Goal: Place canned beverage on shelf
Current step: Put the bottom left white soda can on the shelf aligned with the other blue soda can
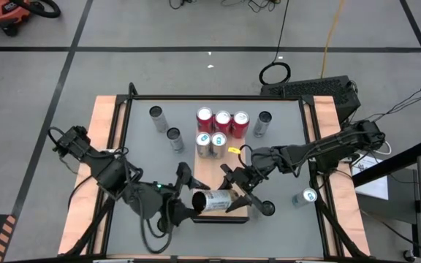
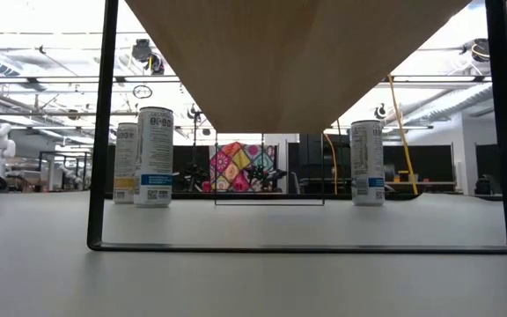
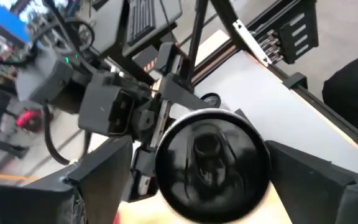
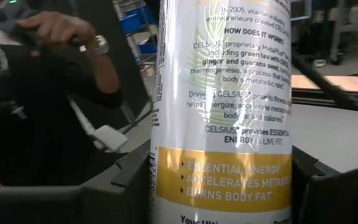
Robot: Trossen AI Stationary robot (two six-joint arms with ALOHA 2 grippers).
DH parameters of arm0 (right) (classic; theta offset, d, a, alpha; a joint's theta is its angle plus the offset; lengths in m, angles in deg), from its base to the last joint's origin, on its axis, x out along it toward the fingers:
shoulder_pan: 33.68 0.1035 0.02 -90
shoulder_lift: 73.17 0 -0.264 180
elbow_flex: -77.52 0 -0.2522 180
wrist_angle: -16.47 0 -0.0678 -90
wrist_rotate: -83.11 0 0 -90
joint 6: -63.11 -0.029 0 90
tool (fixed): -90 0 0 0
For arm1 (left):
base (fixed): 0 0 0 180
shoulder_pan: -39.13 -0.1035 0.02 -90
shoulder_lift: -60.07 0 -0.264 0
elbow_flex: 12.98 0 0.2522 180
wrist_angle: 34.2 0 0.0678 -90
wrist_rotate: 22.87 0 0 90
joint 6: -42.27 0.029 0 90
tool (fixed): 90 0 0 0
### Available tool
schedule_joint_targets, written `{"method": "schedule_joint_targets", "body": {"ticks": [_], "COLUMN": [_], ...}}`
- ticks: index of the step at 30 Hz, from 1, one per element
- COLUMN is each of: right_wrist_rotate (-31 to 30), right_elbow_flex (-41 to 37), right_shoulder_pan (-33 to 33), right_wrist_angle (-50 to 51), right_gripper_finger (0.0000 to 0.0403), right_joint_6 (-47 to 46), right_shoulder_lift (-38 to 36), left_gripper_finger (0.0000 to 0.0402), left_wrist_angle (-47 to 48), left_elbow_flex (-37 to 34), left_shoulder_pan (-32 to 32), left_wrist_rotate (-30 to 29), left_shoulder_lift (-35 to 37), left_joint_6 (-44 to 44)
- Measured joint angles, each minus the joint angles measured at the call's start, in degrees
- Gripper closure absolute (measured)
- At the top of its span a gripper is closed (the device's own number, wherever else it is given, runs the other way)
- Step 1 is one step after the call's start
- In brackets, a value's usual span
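From where I steer, the shelf (image 1: 212, 169) is crowded at its far end: three red cans (image 1: 222, 122) in a row, two white cans (image 1: 210, 142) just in front of them. Bare board lies between that cluster and the lying can (image 1: 212, 201) at the near end, which both grippers flank, the left gripper (image 1: 183, 196) and right gripper (image 1: 238, 188). Grey tabletop (image 1: 283, 146) is open right of the shelf, save one can (image 1: 262, 124) far back and another (image 1: 305, 196) near the right edge; two cans (image 1: 165, 128) stand left of it
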Motion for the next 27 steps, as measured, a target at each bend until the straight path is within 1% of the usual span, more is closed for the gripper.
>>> {"method": "schedule_joint_targets", "body": {"ticks": [2, 5, 8, 12, 18, 21, 24, 27], "right_wrist_rotate": [-2.06, -2.13, -2.11, -2.05, -2.07, -2.07, -2.07, -2.35], "right_elbow_flex": [0.0, 0.0, 0.0, 0.0, 0.02, 0.0, 0.0, 0.0], "right_shoulder_pan": [-0.18, -0.52, -0.52, -0.52, -0.52, -0.54, -0.59, -0.59], "right_wrist_angle": [-0.04, -0.02, -0.24, -0.46, -0.37, -0.29, -0.24, -0.4], "right_gripper_finger": [0.0197, 0.0197, 0.0197, 0.0197, 0.0197, 0.0197, 0.0197, 0.0197], "right_joint_6": [0.01, 0.19, 0.13, 0.04, -0.33, -0.95, -1.12, -0.25], "right_shoulder_lift": [0.0, 0.0, 0.0, 0.0, 0.0, 0.02, 0.02, 0.02], "left_gripper_finger": [0.0045, 0.0046, 0.0057, 0.0086, 0.0137, 0.0151, 0.0145, 0.011], "left_wrist_angle": [0.08, 0.03, 0.58, 0.5, 1.28, 3.07, 3.9, 4.14], "left_elbow_flex": [-0.03, -0.07, -0.07, -0.07, -0.07, -0.06, -0.02, -0.02], "left_shoulder_pan": [-0.28, -0.45, -0.62, -0.63, -0.59, -0.56, -0.25, 0.65], "left_wrist_rotate": [0.58, 0.5, 0.41, 0.3, -1.43, -1.87, -2.27, -5.26], "left_shoulder_lift": [-0.32, -0.84, -1.17, -1.2, -1.2, -1.2, -1.2, -1.2], "left_joint_6": [-1.09, -3.17, -3.8, -5.38, -7.38, -9.64, -10.93, -12.4]}}
